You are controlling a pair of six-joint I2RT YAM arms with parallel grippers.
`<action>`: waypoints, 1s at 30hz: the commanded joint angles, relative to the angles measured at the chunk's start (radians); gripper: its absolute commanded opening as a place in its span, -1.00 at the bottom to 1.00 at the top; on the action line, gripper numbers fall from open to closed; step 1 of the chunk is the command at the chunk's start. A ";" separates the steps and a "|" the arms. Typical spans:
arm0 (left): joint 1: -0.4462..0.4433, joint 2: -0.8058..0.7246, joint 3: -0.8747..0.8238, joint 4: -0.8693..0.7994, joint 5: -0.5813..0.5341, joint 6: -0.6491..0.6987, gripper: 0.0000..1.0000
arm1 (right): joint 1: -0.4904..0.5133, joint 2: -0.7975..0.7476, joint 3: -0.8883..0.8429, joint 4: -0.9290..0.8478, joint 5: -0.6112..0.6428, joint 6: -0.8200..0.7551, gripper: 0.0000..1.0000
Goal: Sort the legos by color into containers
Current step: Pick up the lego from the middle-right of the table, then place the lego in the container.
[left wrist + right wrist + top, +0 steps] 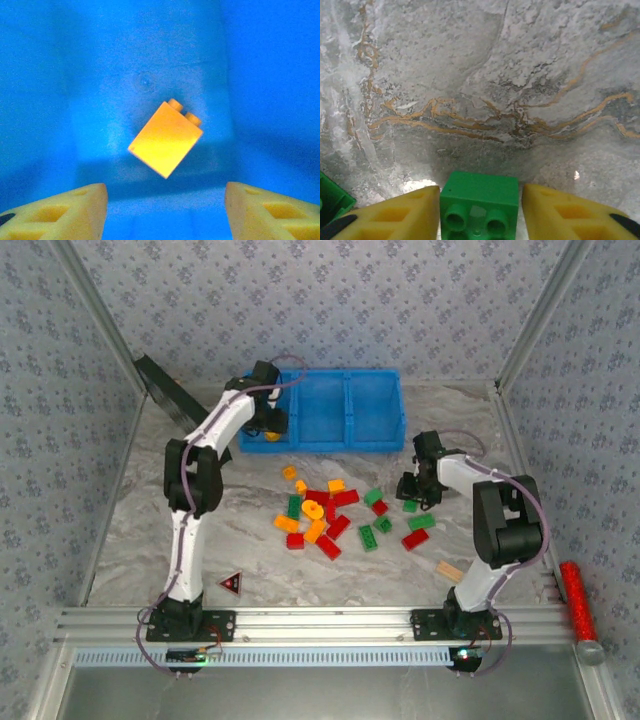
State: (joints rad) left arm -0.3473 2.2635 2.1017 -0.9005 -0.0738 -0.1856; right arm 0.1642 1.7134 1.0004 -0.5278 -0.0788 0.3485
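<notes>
The left claw (165,187) hangs over the left box of the blue bin (375,400). Its two yellow fingers (70,210) are spread wide apart and hold nothing. One orange brick (165,140) lies on the bin floor just past the fingertips, in the middle of the gap. It is tilted, with its two bumps pointing up and to the right.

The right claw (481,187) is down on the desk (470,75), off to the right of the bin. It is closing on a green brick (479,200), with one yellow finger on each side. The brick sits on the desk with its bumps facing the camera. A second green brick (332,200) pokes in just left of the left finger.

The other bricks (320,515), red, green and orange, lie spread on the desk between the two arms, left of the right claw and nearer than the bin.
</notes>
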 commanded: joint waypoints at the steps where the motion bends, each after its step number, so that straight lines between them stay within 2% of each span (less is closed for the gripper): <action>1: -0.013 -0.187 -0.055 -0.047 0.018 0.030 0.30 | 0.003 0.035 0.015 -0.017 0.017 0.000 -0.16; 5: -0.034 -0.351 -0.231 -0.047 0.020 0.038 0.32 | 0.002 0.046 0.026 -0.019 0.021 -0.001 -0.33; 10: -0.066 -0.590 -0.536 -0.015 0.038 -0.014 0.34 | 0.004 0.015 0.115 -0.081 0.022 -0.033 -0.40; 18: -0.116 -0.896 -0.978 0.110 0.130 -0.241 0.35 | 0.069 0.013 0.502 -0.255 0.105 -0.097 -0.44; 23: -0.140 -0.971 -1.110 0.162 0.153 -0.380 0.37 | 0.112 0.109 0.712 -0.247 0.134 -0.134 -0.44; 30: -0.202 -0.963 -1.179 0.215 0.170 -0.577 0.40 | 0.138 0.346 0.948 -0.217 0.163 -0.142 -0.46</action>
State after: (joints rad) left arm -0.5282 1.3041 0.9333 -0.7242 0.0692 -0.6346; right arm 0.3035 1.9629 1.8805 -0.7189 0.0566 0.2222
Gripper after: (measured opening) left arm 0.698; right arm 0.303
